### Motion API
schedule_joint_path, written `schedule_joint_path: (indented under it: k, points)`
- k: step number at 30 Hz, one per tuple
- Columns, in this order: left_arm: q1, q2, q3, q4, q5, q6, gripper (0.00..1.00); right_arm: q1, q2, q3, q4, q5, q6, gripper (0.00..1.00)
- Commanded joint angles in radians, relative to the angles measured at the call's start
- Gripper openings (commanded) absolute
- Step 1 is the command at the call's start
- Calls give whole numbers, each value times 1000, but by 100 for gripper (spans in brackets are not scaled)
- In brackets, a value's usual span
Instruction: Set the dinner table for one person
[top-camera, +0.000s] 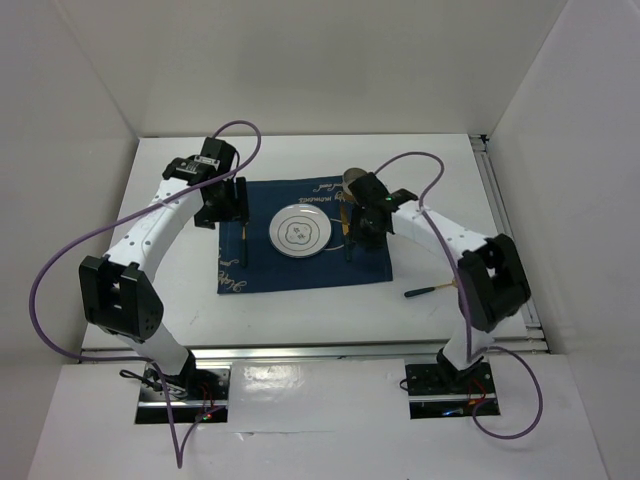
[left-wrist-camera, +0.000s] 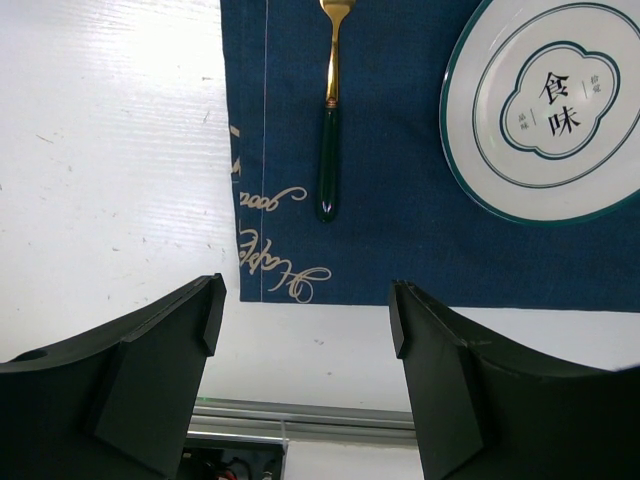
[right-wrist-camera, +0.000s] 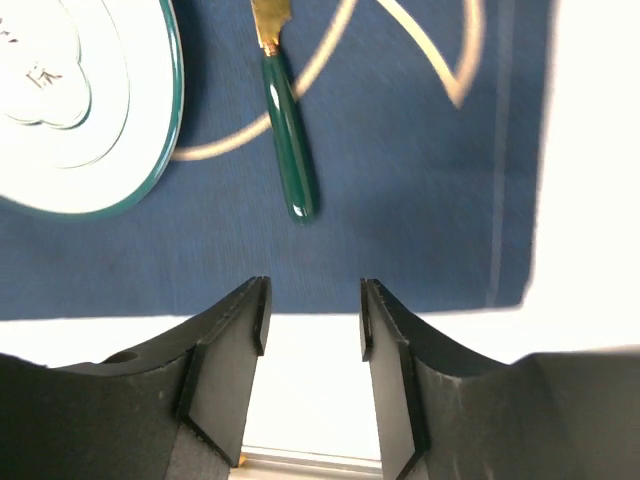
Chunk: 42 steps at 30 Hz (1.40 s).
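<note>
The white surface (top-camera: 300, 318) lies beneath both arms, carrying a dark blue mat (top-camera: 300, 275) with a white plate (top-camera: 297, 232) at its centre. The left tool (left-wrist-camera: 305, 310) hangs at the mat's left edge, jaws spread wide and empty, a green-handled gold fork (left-wrist-camera: 328, 150) straight ahead of it and the plate ahead to its right. The right tool (right-wrist-camera: 315, 305) is parted more narrowly, also empty, with a green-handled utensil (right-wrist-camera: 288, 150) just ahead and the plate ahead to its left.

Plate (top-camera: 298, 232) between fork (left-wrist-camera: 329, 150) and green-handled utensil (right-wrist-camera: 288, 140) on blue mat (top-camera: 300, 275)
</note>
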Motion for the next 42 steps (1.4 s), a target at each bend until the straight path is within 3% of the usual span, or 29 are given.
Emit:
schedule_joint_path:
  k: [1,2,8,13,17,22,30,36,42]
  points:
    - [3,-38,2,5,4,5,84,11,-141,-74,-49,85,76,52]
    - [3,-38,11,5,13,5,84,11,-192,-92,-77,98,120,52]
    - [3,-38,11,5,22,5,84,-141,-422,-337,-174,123,298,75]
    - [3,-29,11,14,42,5,84,-346,-514,-503,-149,25,346,75]
    - [3,-29,11,14,42,14,84,-423,-516,-575,-105,-14,355,75]
    - [3,-38,2,14,42,14,84,-485,-438,-588,1,-37,341,70]
    - [3,-38,-7,14,33,14,84,-485,-373,-588,78,-26,350,62]
    - [3,-38,-7,14,33,14,84,-485,-350,-577,66,43,361,39]
    - [3,-38,-17,23,42,5,84,-485,-370,-577,87,42,321,39]
